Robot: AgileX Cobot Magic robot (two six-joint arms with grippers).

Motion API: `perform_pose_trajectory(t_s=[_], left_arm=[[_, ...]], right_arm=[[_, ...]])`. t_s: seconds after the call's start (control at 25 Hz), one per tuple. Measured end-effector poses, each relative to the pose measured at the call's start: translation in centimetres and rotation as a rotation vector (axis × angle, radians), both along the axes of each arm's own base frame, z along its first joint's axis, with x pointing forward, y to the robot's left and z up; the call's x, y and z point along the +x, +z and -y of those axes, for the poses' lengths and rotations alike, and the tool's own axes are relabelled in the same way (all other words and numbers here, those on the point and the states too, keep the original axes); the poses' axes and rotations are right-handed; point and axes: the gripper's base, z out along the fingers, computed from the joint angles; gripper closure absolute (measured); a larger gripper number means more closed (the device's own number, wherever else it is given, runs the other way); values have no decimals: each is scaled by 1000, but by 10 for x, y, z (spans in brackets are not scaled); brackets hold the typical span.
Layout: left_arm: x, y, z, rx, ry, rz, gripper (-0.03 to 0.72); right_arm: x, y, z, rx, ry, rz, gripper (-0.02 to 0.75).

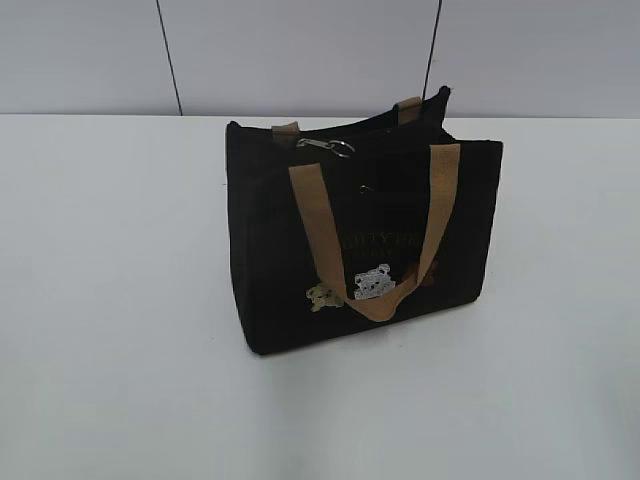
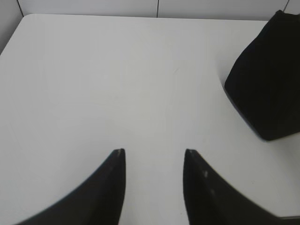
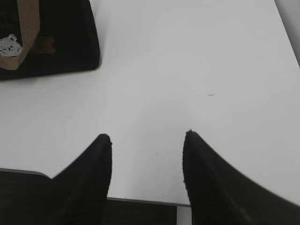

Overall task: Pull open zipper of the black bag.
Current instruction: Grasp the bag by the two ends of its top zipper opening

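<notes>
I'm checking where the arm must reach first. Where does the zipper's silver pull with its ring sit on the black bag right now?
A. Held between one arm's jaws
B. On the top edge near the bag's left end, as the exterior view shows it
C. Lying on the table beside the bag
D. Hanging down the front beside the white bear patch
B: the silver pull lies on the top edge of the black bag, near its left end.

Exterior view slanting down from the near side, both wrist views low over white tabletop (image 2: 117, 70), sharing small boxy black fabric bag (image 1: 360, 240).
</notes>
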Motion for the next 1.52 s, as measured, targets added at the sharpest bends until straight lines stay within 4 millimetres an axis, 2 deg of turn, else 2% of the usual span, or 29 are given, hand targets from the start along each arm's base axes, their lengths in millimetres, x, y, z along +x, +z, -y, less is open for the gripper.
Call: perform_pose_trajectory(t_s=[1.08,1.16,1.32,1.4,1.52], left_arm=[[0,0,0,0,0,0,374],[0,0,0,0,0,0,337],[0,0,0,0,0,0,175],[0,0,0,0,0,0,145],[0,4,1,-21,-9,39,139]], right_arm=[[0,0,0,0,0,0,361],[0,0,0,0,0,0,361],[0,0,0,0,0,0,361],[0,0,0,0,0,0,361],[0,0,0,0,0,0,361]])
